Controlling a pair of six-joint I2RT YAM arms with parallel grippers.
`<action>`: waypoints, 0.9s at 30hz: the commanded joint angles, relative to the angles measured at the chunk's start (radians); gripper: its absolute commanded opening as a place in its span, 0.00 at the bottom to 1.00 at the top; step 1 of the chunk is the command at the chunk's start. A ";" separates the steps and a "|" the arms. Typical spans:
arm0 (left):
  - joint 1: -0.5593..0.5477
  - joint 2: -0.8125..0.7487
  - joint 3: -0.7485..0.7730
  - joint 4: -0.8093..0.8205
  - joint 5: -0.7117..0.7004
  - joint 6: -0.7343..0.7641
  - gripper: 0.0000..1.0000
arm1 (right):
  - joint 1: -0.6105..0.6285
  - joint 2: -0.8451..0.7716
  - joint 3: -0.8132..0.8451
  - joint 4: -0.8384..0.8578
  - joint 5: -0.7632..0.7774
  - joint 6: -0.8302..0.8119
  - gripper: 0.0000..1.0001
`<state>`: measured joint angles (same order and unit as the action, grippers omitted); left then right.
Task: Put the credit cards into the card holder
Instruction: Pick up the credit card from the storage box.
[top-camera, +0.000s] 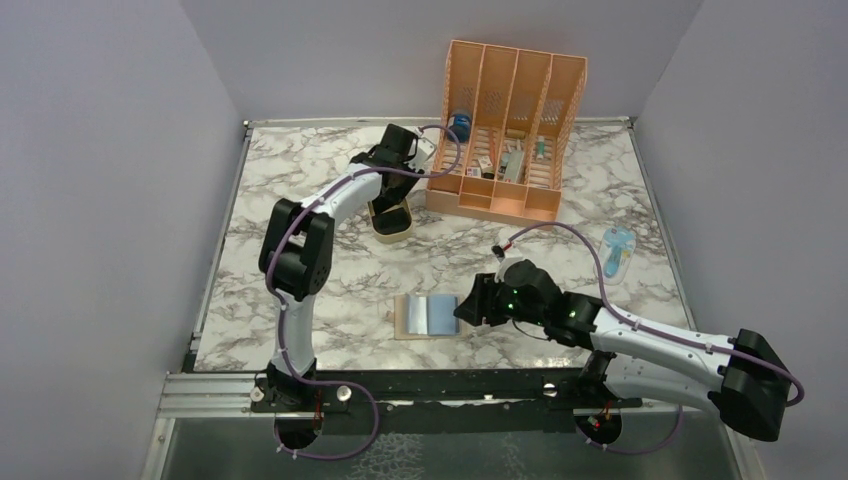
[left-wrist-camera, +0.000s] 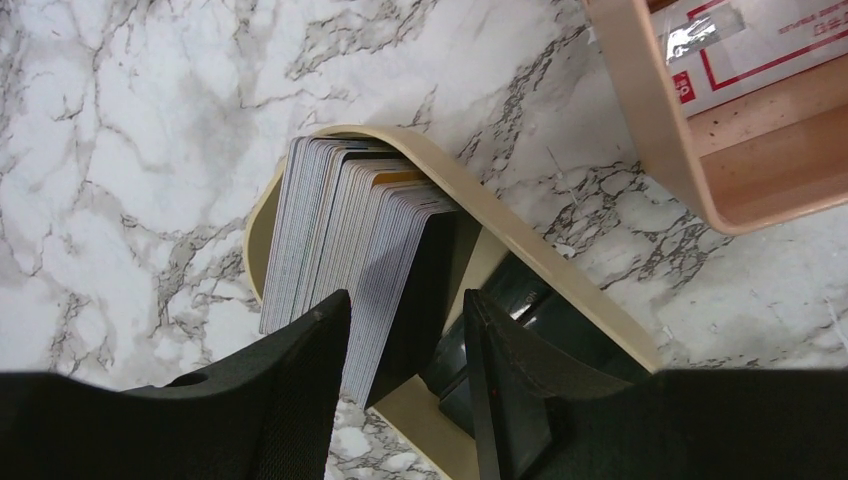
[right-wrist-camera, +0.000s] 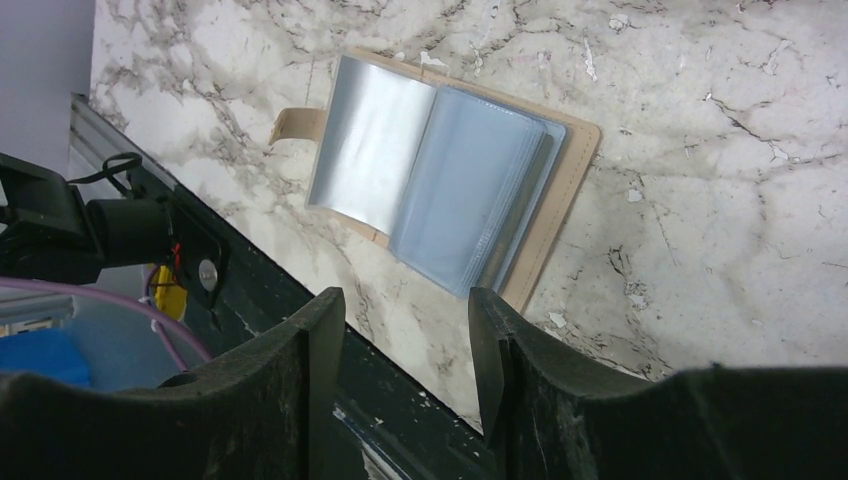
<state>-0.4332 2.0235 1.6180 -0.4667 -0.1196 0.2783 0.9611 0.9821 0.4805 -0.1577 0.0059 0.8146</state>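
Tan card holder (top-camera: 428, 316) lies open by the front edge under the spread right gripper (right-wrist-camera: 405, 300); parted left gripper (left-wrist-camera: 405, 305) hangs over credit cards (left-wrist-camera: 345, 230).

**Overhead feed, as I viewed it.** The left arm (top-camera: 290, 335) and right arm (top-camera: 660, 347) were alike: smooth white tube-shaped links joined by blocky matt-black joint housings (top-camera: 300, 255). A thin purple cable (top-camera: 548, 225) ran along each arm, looping free at the base and again near the wrist. I noted small green lights (top-camera: 512, 298) glowing on the right arm's black wrist housing.

**Wrist feeds.** The left gripper (left-wrist-camera: 405, 305) had two black fingers (left-wrist-camera: 300, 400), broad at the root and tapering to blunt tips, with a fine grainy texture. The right gripper (right-wrist-camera: 405, 300) showed me the same fingers, their surface rougher and speckled.
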 joint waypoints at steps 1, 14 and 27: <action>0.011 0.037 0.035 -0.021 -0.056 0.031 0.48 | 0.005 -0.010 -0.006 0.011 0.010 0.022 0.49; 0.009 0.089 0.034 -0.015 -0.191 0.071 0.35 | 0.005 -0.067 -0.036 -0.013 0.052 0.012 0.48; 0.000 0.060 0.054 -0.017 -0.219 0.082 0.10 | 0.005 -0.055 -0.032 -0.011 0.057 0.008 0.48</action>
<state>-0.4370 2.0884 1.6451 -0.4812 -0.2848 0.3519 0.9611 0.9310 0.4507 -0.1719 0.0315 0.8223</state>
